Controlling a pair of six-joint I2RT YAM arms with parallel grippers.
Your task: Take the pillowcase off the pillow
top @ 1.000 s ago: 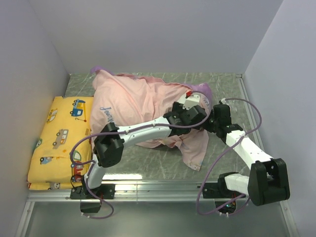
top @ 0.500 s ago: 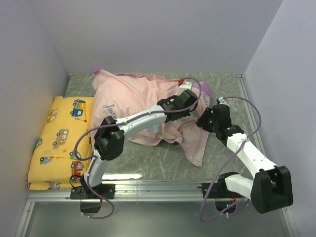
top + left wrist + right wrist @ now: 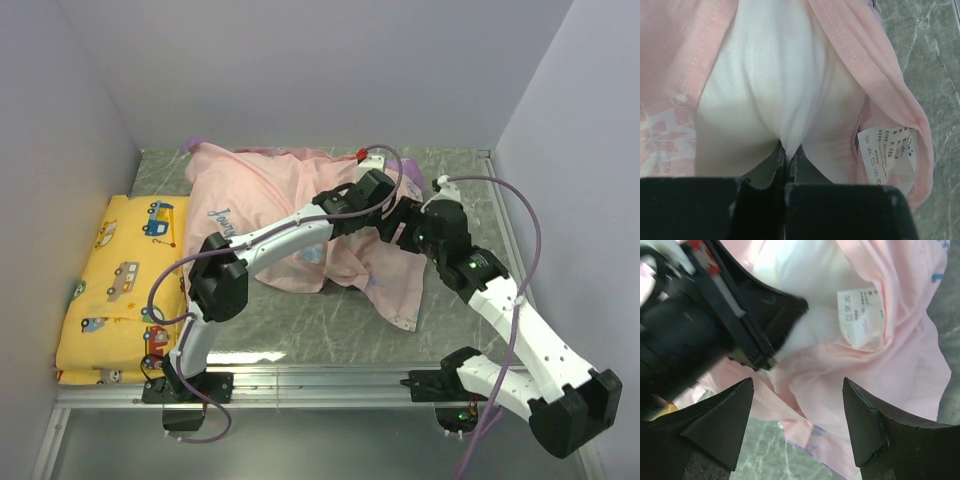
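Left gripper [image 3: 787, 150] pinches a fold of the white pillow [image 3: 765, 75] where it shows inside the pink pillowcase [image 3: 255, 200], which lies heaped at the far middle; just right, the right gripper [image 3: 797, 385] hovers, jaws apart, over pink cloth.

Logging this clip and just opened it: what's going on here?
The left hand reaches into the open end of the pillowcase and is shut on a fold of the white pillow. The pillowcase lies bunched on the table, covering most of the pillow. The right hand hovers open over the pink fabric beside the left hand, gripping nothing. The pillow is not yet out.
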